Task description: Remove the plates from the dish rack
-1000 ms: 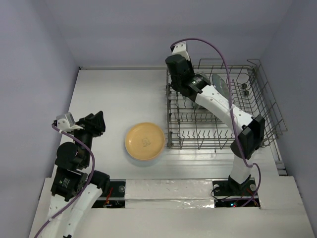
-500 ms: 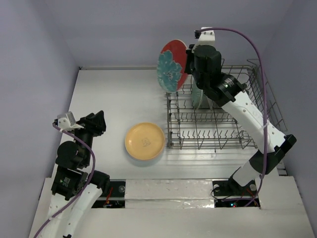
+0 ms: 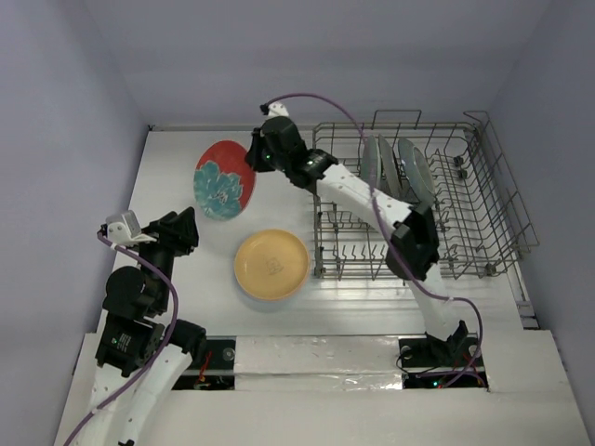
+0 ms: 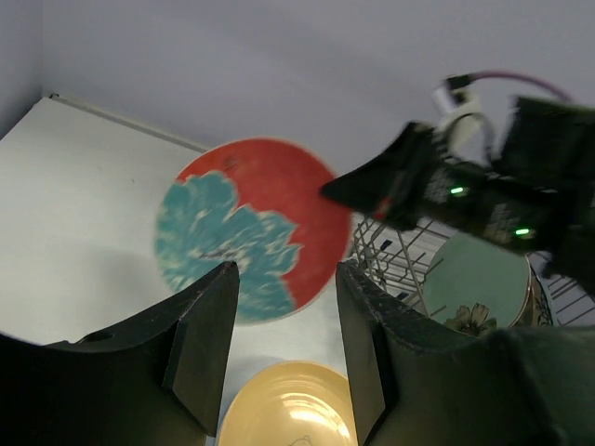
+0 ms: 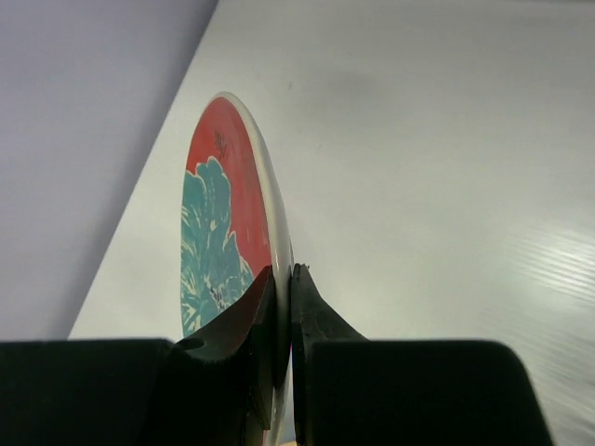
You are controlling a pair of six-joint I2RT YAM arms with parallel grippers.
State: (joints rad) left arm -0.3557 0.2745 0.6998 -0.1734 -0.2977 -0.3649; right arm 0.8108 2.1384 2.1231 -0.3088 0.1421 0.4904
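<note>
My right gripper (image 3: 253, 160) is shut on the rim of the red-and-teal floral plate (image 3: 224, 180) and holds it tilted above the table, left of the dish rack (image 3: 483, 209). The wrist view shows the plate edge-on (image 5: 244, 200) between the jaws (image 5: 284, 283). A yellow-orange plate (image 3: 271, 264) lies flat on the table in front. Four grey-green plates (image 3: 376, 165) stand in the rack's back row. My left gripper (image 4: 284, 358) is open and empty, looking at the floral plate (image 4: 246, 223) and the yellow plate (image 4: 288, 409).
The grey wire rack fills the right side of the table, its near rows of tines (image 3: 372, 246) bare. The right arm (image 3: 363, 190) stretches across the rack's left edge. A wall runs behind the table.
My right arm has lifted the floral plate out of the rack and swung it left and down, over the table beyond the yellow plate. The left arm has not moved.
</note>
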